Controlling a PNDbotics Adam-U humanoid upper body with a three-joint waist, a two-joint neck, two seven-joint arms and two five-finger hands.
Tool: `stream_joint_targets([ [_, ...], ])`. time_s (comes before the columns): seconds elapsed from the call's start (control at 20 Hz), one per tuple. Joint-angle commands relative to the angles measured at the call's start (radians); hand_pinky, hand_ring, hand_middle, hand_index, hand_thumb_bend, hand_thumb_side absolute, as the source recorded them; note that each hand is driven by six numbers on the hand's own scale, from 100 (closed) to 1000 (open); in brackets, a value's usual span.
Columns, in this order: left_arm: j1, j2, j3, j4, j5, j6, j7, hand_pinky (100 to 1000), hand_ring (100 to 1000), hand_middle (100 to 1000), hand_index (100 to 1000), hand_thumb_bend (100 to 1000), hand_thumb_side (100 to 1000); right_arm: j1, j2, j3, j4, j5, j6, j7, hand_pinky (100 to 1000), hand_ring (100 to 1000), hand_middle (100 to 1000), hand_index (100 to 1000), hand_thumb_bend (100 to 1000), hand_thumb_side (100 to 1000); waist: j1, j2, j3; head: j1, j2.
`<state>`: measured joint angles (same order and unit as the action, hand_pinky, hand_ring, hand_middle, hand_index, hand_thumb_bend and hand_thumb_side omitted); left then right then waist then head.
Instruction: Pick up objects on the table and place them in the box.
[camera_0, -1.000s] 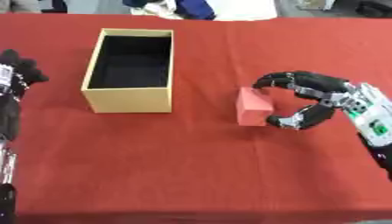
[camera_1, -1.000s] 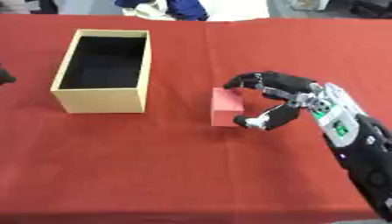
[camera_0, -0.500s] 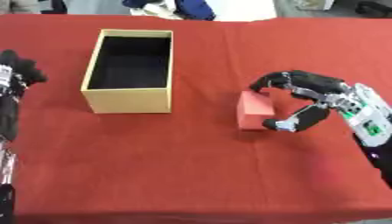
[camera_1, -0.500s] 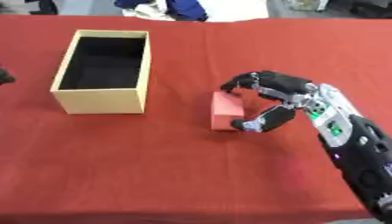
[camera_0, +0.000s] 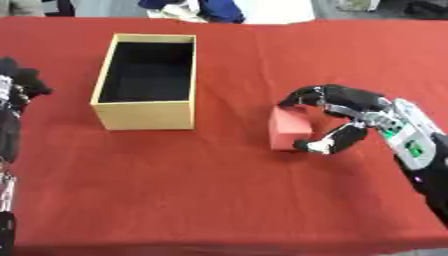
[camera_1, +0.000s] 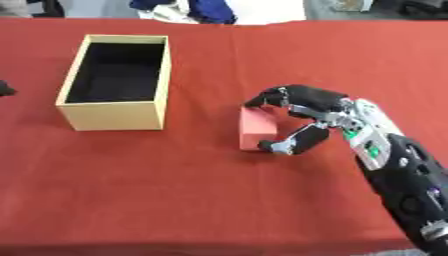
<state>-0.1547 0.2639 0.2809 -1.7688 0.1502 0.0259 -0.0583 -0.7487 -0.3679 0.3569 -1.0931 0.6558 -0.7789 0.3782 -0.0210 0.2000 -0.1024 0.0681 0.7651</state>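
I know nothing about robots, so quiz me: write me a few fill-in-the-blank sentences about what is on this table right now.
1. The robot's right hand has its fingers and thumb curled around a ____ block.
2. The inside of the open tan box looks ____ in colour.
3. The block sits to the robot's ____ of the box.
4. The table is covered by a ____ cloth.

Missing words: pink; black; right; red

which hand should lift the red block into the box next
The right hand. Its fingers and thumb already curl round the red block, which sits to the right of the open yellow box. The left hand is at the table's far left edge, well away from the block.
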Motion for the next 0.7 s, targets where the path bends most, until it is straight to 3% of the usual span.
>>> stream_joint_targets([
  [0.05, -0.006, 0.014, 0.0, -0.012, 0.003, -0.001, -0.004, 843, 590, 520, 648, 310, 719, -0.015, -0.003, -0.01, 0.013, 0.027, -0.034, 0.02, 781, 869, 734, 932, 301, 688, 0.002, -0.014, 0.002, -0.004, 0.005],
  [0.5, -0.006, 0.012, 0.0, -0.012, 0.002, -0.001, -0.005, 844, 590, 520, 648, 310, 720, -0.014, 0.014, -0.026, 0.065, 0.091, -0.043, -0.019, 770, 855, 676, 922, 288, 660, 0.003, -0.013, 0.005, -0.006, 0.005],
  [0.7, -0.007, 0.012, 0.0, -0.011, 0.002, 0.0, -0.005, 844, 591, 520, 648, 311, 719, -0.015, 0.014, -0.033, 0.07, 0.108, -0.042, -0.058, 745, 815, 529, 886, 315, 483, 0.003, -0.013, 0.005, -0.007, 0.005],
])
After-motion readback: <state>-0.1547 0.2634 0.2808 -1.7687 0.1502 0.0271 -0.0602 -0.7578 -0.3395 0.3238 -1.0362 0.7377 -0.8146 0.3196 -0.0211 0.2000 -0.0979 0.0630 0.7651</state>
